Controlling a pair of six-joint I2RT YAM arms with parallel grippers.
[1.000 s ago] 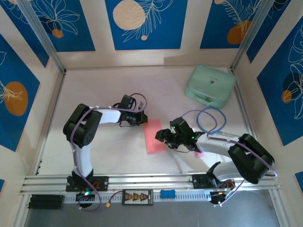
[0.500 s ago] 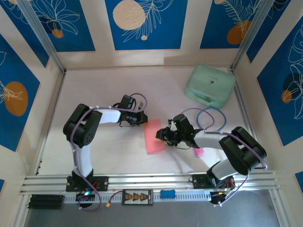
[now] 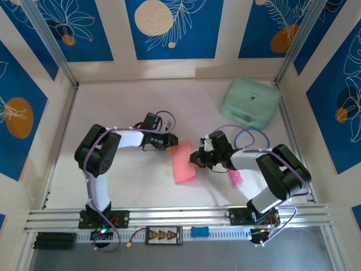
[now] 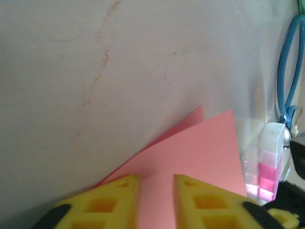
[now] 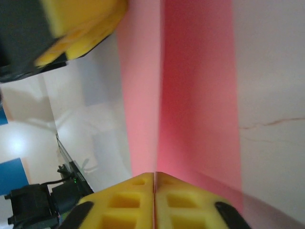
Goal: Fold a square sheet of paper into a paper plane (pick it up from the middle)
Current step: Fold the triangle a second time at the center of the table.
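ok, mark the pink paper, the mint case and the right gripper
square sheet of paper (image 3: 184, 167), top view, middle of its upper face.
mint-green case (image 3: 251, 101), top view, centre of the lid.
right gripper (image 5: 155, 174), right wrist view, seam between its shut fingertips.

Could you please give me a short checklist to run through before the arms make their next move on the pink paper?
1. Right tool shut on the pink sheet: ok, its fingers meet and the sheet's ridge runs into the seam.
2. Left tool open: ok, its fingers stand apart over the sheet.
3. Layers aligned: not ok, it seems; in the left wrist view one corner peeks out behind the other.
4. Pink stick clear of the sheet: ok, it lies apart by the right arm.
5. Mint-green case out of the way: ok, it sits in the far right corner.
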